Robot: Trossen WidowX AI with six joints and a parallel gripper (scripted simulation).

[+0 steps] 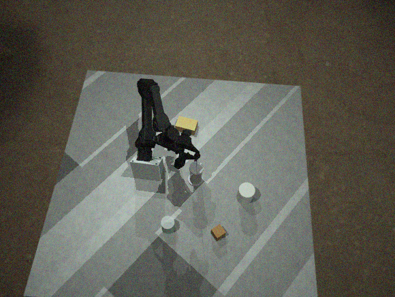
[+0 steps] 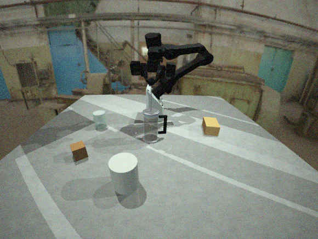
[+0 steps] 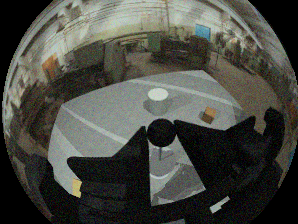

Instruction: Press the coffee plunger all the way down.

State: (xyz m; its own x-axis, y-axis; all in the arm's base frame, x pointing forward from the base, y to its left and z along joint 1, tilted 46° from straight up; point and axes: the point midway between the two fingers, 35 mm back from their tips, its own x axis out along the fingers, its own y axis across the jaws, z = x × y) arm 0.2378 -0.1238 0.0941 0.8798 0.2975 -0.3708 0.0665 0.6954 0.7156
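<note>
Top view, worktop [image 1: 272,136]: one grey striped sheet filling the middle of the frame.
Top view, arm: one black arm rising from a pale base block, left of centre.
Top view, pincer [image 1: 197,156]: just above the coffee press [image 1: 196,174], fingers pinching the plunger knob; the knob itself is too small to make out here.
Top view, cylinders: two, a large white cylinder [image 1: 246,190] right of centre and a small pale cylinder [image 1: 167,222] lower centre.
Top view, boxes: two, a yellow box [image 1: 186,124] just beside the arm and a small orange cube [image 1: 218,231] lower centre.
Exterior view, coffee press [image 2: 151,126]: one, upright at centre of the worktop [image 2: 219,175], clear body, black handle on its right side, thin rod standing up from the lid.
Exterior view, pincer [image 2: 151,81]: at the top of the rod, pinching the dark plunger knob [image 2: 151,81].
Exterior view, count: two cylinders (large white cylinder [image 2: 123,173], small pale cylinder [image 2: 99,118]), two boxes (yellow box [image 2: 211,126] at right, small orange cube [image 2: 79,150] at left), all well apart from the press.
Wrist view, pincer [image 3: 160,132]: two dark fingers meeting on the round black plunger knob [image 3: 160,132] at centre.
Wrist view, beyond: the large white cylinder [image 3: 157,100] and small orange cube [image 3: 209,115] in the upper half.
</note>
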